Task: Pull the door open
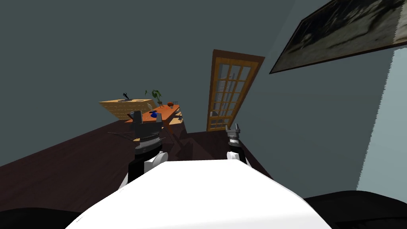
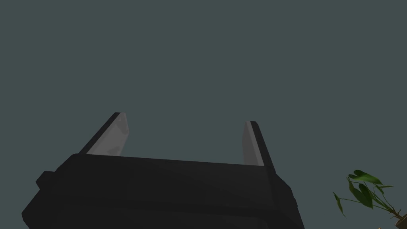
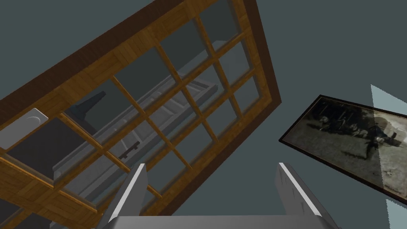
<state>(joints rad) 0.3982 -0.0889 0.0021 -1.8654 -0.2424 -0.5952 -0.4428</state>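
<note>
Blade-fingered right hand (image 3: 211, 165), glass-paned wooden door (image 3: 145, 117)

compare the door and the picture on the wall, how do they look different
The door is light brown wood with a grid of glass panes; the picture is one dim greyish scene. The door reaches the floor; the picture hangs higher on the wall. The door is taller than wide; the picture wider than tall. Both are rectangles with a darker border.
</note>
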